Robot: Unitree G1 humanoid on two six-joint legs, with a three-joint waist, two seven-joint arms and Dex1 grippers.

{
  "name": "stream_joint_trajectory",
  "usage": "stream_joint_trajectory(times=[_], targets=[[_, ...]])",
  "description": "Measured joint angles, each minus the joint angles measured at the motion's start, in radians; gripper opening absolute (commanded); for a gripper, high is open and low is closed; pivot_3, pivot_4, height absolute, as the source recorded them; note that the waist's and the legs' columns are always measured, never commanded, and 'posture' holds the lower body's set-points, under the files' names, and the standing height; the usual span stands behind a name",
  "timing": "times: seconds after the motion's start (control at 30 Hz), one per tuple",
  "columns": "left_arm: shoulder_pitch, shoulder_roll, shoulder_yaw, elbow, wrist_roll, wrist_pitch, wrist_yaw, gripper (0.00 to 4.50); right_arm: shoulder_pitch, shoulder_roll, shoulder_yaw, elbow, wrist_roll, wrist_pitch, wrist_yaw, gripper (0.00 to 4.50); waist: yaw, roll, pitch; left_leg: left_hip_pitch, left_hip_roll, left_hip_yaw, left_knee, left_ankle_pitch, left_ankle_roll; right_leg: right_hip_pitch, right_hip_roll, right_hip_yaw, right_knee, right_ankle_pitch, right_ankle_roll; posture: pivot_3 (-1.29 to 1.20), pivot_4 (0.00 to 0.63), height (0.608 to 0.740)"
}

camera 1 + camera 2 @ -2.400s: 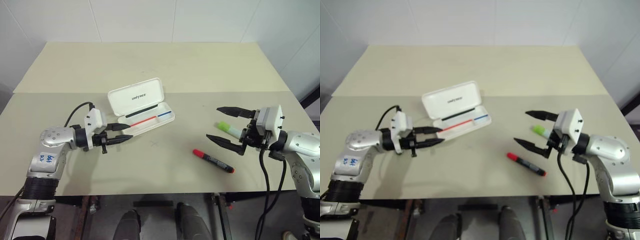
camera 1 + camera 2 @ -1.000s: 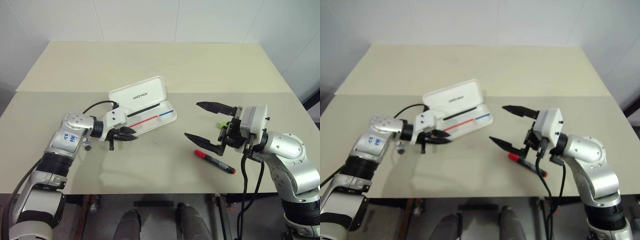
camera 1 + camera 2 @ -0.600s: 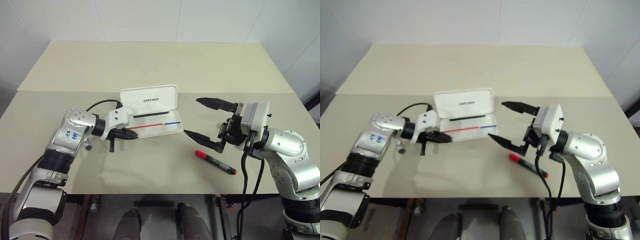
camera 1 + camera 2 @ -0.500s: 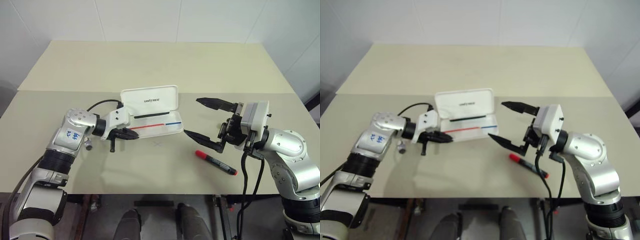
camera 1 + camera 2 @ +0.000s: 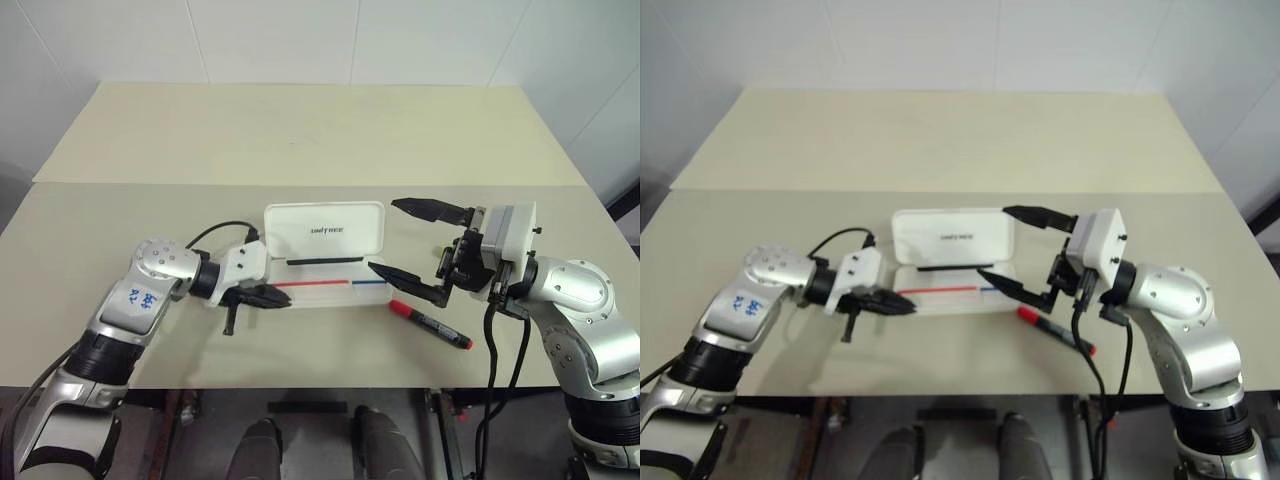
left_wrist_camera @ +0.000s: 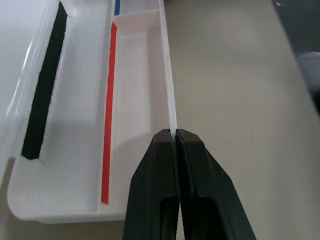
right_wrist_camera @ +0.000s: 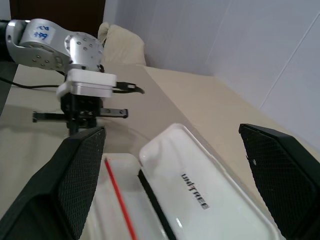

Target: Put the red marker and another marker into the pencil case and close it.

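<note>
The pencil case [image 5: 325,258] is lying open mid-table, empty. The left gripper [image 5: 272,296] is pinching the case's near rim with closed fingers. The right gripper [image 5: 412,243] is hovering spread wide, holding nothing. The red marker [image 5: 430,324] is lying right of the case, unpacked; closing remains.

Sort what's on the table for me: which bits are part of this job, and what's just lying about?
Job things:
- pencil case, open, its front wall pinched by the shut left gripper
- red marker, loose on the table
- right gripper, open, empty

Lying about:
- nothing else visible; the other marker isn't showing
</note>
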Motion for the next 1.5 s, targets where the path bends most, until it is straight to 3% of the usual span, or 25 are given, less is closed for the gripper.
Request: stream_joint_trajectory(times=[0.1,0.47,0.7,0.9,0.93,1.2,1.3,1.4,1.5], targets=[[0.015,0.013,0.0,-0.006,0.0,0.001,0.001,0.03,-0.002,0.0,0.0,0.0,0.001,0.003,0.0,4.5,0.002,0.0,0.0,0.0,0.0,0.0,0.001,0.0,0.0,0.0,0.0,0.0,0.0,-0.003,-0.006,0.0,0.15,0.74],[0.018,0.015,0.002,-0.008,-0.016,0.033,0.026,0.03,-0.002,-0.002,0.0,-0.001,0.011,0.021,0.0,4.5,0.003,0.0,0.0,0.0,0.0,0.0,0.001,0.0,0.0,0.0,0.0,0.0,0.0,-0.003,-0.006,0.0,0.15,0.74],[0.017,-0.002,0.007,-0.007,-0.064,0.076,0.032,2.25,-0.002,-0.002,0.0,-0.001,0.011,0.021,0.001,4.5,0.002,0.0,0.0,0.0,0.0,0.0,0.001,0.0,0.0,0.0,0.0,0.0,0.0,-0.003,-0.005,0.0,0.15,0.74],[0.014,-0.023,0.107,-0.052,-0.205,0.104,0.022,4.33,-0.003,-0.002,0.0,0.012,0.011,0.02,0.011,4.5,0.002,0.0,0.0,0.0,0.0,0.0,0.001,0.0,0.0,0.0,0.0,0.0,0.001,-0.002,-0.005,0.0,0.15,0.74],[0.014,-0.022,0.123,-0.055,-0.226,0.11,0.02,4.47,-0.002,-0.002,0.0,0.019,0.011,0.02,0.012,4.5,0.002,0.0,0.0,0.0,0.0,0.0,0.001,0.0,0.0,0.0,0.0,0.0,0.001,-0.002,-0.005,0.0,0.15,0.74],[0.046,0.005,0.322,-0.086,-0.391,0.102,-0.001,4.47,0.14,-0.081,-0.084,0.026,0.01,0.052,0.005,4.5,0.007,0.0,0.0,-0.001,0.0,0.0,0.001,0.0,0.0,0.0,0.0,0.0,0.0,-0.003,-0.005,0.0,0.15,0.74],[0.041,0.013,0.35,-0.088,-0.434,0.113,-0.003,4.47,0.221,-0.11,-0.109,0.019,0.007,0.068,0.002,4.5,0.005,0.0,0.0,0.0,0.0,0.0,0.001,0.0,0.0,0.001,0.0,0.0,0.0,-0.003,-0.006,0.0,0.15,0.74],[0.041,0.046,0.391,-0.077,-0.471,0.123,-0.022,4.47,0.398,-0.172,-0.138,0.01,-0.036,0.082,0.016,4.5,0.006,-0.001,0.0,0.0,0.0,0.0,0.001,0.0,0.0,0.001,0.0,0.0,-0.001,-0.005,-0.01,0.0,0.15,0.74],[0.039,0.075,0.401,-0.077,-0.493,0.133,-0.046,4.47,0.446,-0.172,-0.139,0.011,-0.053,0.092,0.012,4.5,-0.008,0.0,0.0,0.001,0.0,0.002,0.002,0.0,0.0,0.001,-0.001,0.001,-0.001,-0.005,-0.01,0.0,0.15,0.74]])
